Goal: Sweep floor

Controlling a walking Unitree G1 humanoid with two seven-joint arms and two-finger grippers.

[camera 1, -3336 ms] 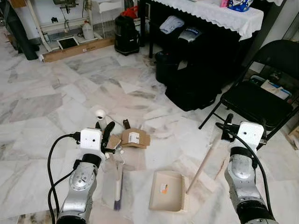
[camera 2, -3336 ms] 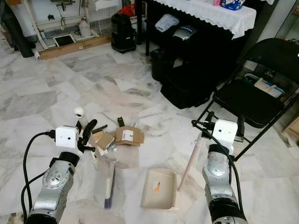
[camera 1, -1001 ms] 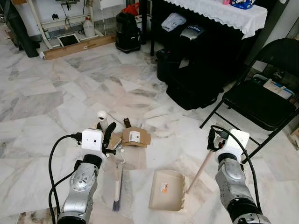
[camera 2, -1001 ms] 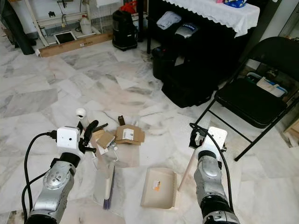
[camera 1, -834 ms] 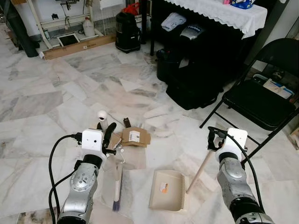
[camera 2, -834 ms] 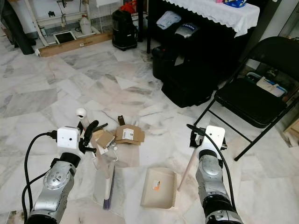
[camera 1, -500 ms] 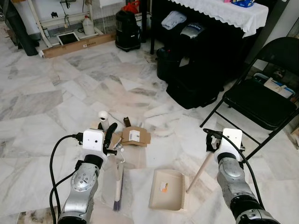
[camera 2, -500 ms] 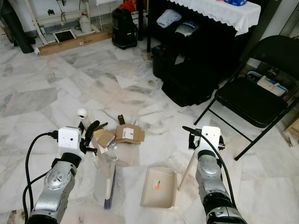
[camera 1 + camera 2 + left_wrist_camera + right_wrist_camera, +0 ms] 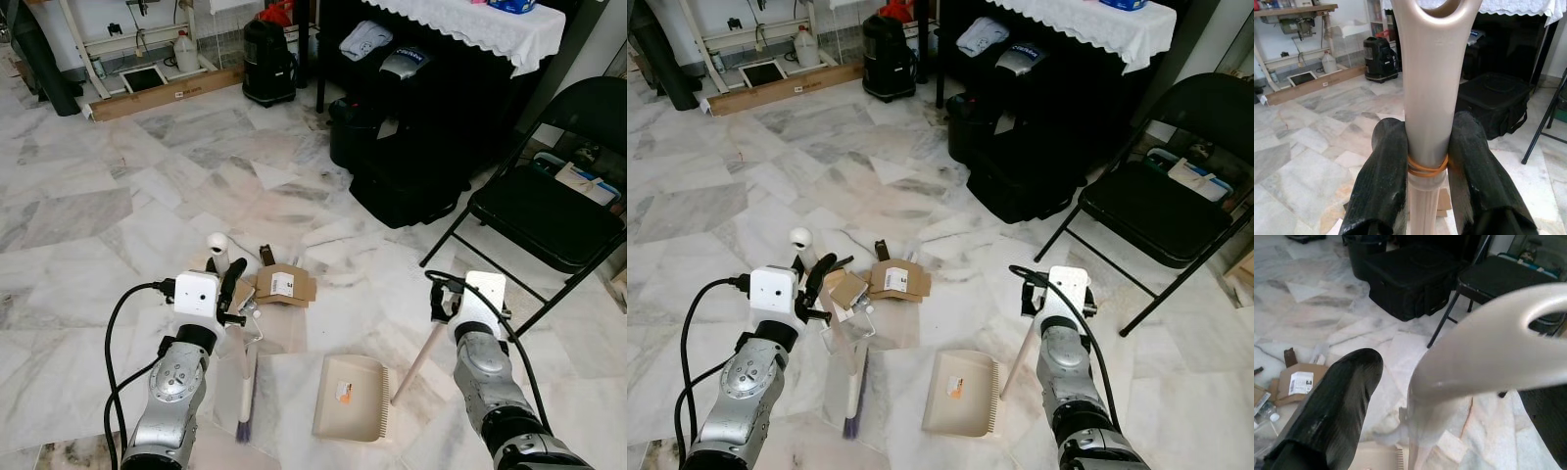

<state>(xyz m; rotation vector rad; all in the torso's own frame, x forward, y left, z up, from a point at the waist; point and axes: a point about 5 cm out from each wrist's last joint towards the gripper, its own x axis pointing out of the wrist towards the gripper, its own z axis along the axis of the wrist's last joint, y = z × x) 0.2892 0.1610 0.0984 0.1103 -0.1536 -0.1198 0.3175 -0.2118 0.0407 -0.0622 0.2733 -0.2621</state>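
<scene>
Left wrist view: claw (image 9: 1427, 169) clamping broom handle (image 9: 1431, 88)

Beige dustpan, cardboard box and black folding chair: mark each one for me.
Beige plastic dustpan (image 9: 351, 396), left eye view, flat tray centre.
Flattened brown cardboard box (image 9: 284, 286), left eye view, top flap.
Black folding chair (image 9: 544, 217), left eye view, seat.
</scene>
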